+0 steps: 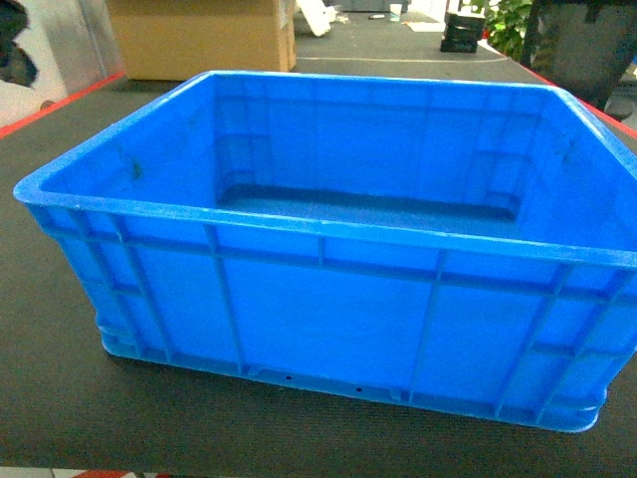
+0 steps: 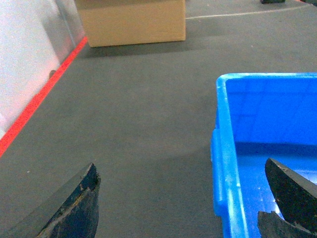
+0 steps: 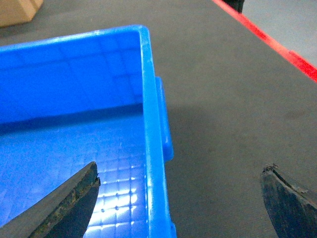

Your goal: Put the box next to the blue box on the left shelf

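Big blue crate [image 1: 328,299] fills my head cam, sitting flat on the dark grey floor mat [image 1: 60,398]. Behind the crate's far left corner there's a cardboard box [image 1: 204,38], and past its far right corner a potted plant [image 1: 510,25]. Red floor tape [image 2: 37,101] runs off to the crate's left. My left gripper [image 2: 190,206] is spread wide across the crate's left rim, one finger inside. My right gripper [image 3: 181,201] is wide open too, straddling the right rim.

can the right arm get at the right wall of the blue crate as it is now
Probably yes. The right gripper is open, its fingers straddling the crate right rim, one over the floor, one outside over bare mat. Nothing blocks it.
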Controlling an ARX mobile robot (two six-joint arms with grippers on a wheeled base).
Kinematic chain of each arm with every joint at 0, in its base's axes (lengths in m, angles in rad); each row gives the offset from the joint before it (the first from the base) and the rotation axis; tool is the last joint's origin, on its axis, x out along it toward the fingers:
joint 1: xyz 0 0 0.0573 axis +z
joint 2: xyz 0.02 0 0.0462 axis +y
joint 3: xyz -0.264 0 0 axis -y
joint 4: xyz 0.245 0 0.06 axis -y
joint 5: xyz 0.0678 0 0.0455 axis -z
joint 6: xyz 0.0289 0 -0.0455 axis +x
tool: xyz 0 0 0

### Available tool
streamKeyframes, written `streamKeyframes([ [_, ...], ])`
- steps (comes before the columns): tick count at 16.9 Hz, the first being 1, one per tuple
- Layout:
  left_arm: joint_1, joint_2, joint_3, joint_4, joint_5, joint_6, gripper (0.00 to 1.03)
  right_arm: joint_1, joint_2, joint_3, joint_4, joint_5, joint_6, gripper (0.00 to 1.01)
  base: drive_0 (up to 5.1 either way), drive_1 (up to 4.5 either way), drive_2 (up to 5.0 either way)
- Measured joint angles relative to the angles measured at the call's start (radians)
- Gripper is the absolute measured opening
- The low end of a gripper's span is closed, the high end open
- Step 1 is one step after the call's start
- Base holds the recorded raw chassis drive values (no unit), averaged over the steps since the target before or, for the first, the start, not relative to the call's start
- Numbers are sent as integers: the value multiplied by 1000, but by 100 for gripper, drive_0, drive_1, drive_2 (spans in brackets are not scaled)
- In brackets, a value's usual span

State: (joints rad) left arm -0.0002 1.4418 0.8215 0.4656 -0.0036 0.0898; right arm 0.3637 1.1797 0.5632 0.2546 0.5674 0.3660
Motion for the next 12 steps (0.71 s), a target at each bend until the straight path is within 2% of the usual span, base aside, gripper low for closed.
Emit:
streamKeyframes([
  [1, -20, 57, 51, -24, 10, 7, 98, -5, 41, 18, -19, -22, 31, 98, 0, 0, 0],
  [4, -45, 196, 161, -115, 30, 16, 98, -5, 130, 61, -18, -21, 54, 98, 0, 0, 0],
  [8, -51, 306, 291, -223, 50, 11, 98, -19, 223, 138, -46, -22, 39, 98, 0, 0, 0],
  [12, -60, 332, 323, -405, 44, -3, 98, -57, 288, 193, -61, -45, 17, 98, 0, 0, 0],
])
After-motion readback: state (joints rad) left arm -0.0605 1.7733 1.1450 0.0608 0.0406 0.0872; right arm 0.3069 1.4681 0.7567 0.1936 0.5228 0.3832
